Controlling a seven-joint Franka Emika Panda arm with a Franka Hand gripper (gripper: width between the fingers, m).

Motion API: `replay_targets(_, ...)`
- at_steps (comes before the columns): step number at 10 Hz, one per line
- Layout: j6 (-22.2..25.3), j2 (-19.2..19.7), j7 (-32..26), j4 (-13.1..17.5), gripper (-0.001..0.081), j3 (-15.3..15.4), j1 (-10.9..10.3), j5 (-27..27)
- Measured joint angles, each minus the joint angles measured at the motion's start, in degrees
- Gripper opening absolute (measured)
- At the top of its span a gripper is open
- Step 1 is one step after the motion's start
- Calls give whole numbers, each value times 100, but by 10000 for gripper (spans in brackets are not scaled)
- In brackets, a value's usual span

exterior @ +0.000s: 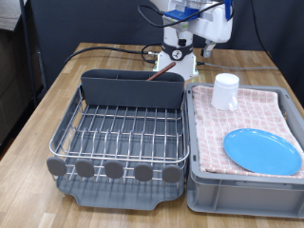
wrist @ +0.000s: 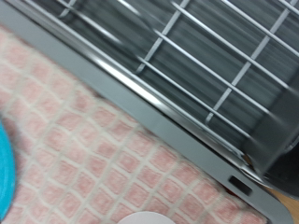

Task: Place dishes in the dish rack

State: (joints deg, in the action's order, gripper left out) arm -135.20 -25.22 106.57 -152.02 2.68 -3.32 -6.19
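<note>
The dish rack [exterior: 123,128] stands on the wooden table, with chrome wires over a dark grey tray and a grey caddy [exterior: 131,88] along its far side. A thin reddish-brown spoon handle [exterior: 163,78] shows at the caddy's rim. The white cup [exterior: 225,90] stands upside down and the blue plate [exterior: 263,150] lies flat on the pink checked cloth in the grey bin [exterior: 242,185]. The robot's hand [exterior: 211,24] hangs high above the far end of the bin, and its fingers are not clear. The blurred wrist view shows rack wires [wrist: 206,56], the plate's edge [wrist: 4,177] and the cup's base [wrist: 145,218], but no fingers.
The robot's white base [exterior: 178,59] stands just behind the caddy with cables running from it. The bin sits tight against the rack on the exterior view's right. The table's edge runs along the exterior view's left.
</note>
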Motion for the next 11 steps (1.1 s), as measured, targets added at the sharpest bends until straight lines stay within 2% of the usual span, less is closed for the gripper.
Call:
replay_targets(2,89,353,-105,467,802,182,-29,-114)
replay_targets(5,479,954,-110,1251,802,460,-57,-137)
replay_targets(7,509,1354,-76,1702,802,643,-66,-152)
replay_targets(9,512,1721,70,2070,802,825,-75,-179)
replay_targets(11,583,1989,251,2303,802,969,-82,-213)
